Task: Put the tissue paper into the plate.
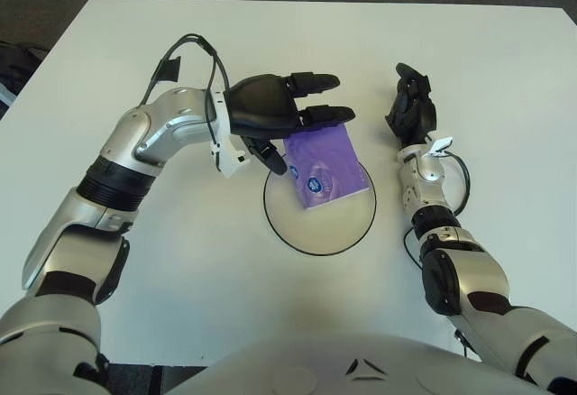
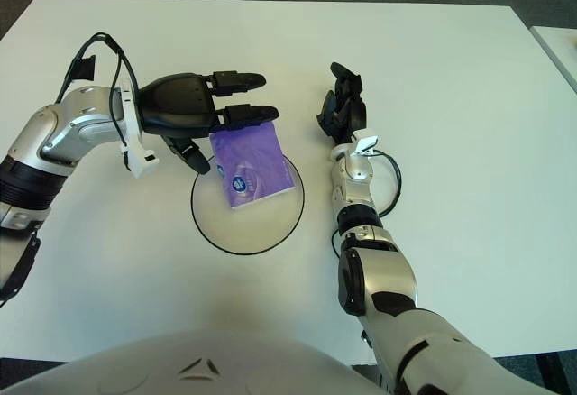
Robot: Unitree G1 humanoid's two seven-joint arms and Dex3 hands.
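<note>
A purple tissue pack (image 1: 325, 168) rests tilted on a round white plate with a dark rim (image 1: 321, 252) at the table's middle. Its lower end is on the plate's inside. My left hand (image 1: 315, 129) reaches in from the left above the plate's far edge. Its fingers (image 1: 329, 114) lie along the pack's top edge and the thumb (image 1: 276, 160) is at its left side, not gripping it. My right hand (image 1: 410, 106) shows to the right of the plate, fingers relaxed and holding nothing.
The white table (image 1: 180, 260) ends at dark floor along the far edge and at both far corners. A black cable (image 1: 194, 48) loops off my left wrist. A thin cable (image 1: 462, 183) loops beside my right forearm.
</note>
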